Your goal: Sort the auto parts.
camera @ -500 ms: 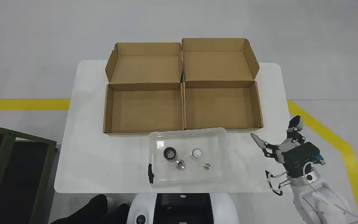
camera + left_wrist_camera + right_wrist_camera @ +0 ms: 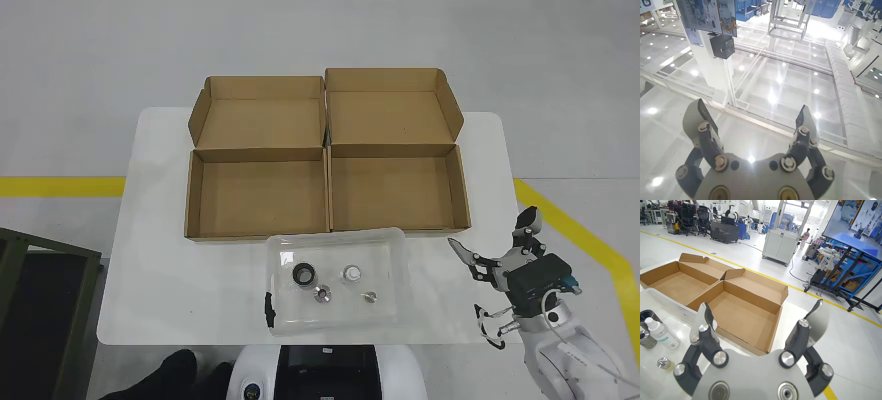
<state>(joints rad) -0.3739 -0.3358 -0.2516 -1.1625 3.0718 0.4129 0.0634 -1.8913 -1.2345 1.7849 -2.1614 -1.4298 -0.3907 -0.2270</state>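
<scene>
Cardboard boxes [image 2: 260,195] are carried by the white bench [image 2: 150,220] on grey floor [image 2: 100,60]; the parts tray [image 2: 335,236] is set left of the spread right tool [image 2: 491,229].

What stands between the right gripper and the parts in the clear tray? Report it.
Nothing visible. The right gripper, open, hangs at the table's right edge; only bare tabletop and the clear tray with its low wall lie between it and the nearest part, the small capped piece.

Top overhead; right wrist shares boxes [image 2: 398,192]; left wrist faces ceiling [image 2: 783,79].
</scene>
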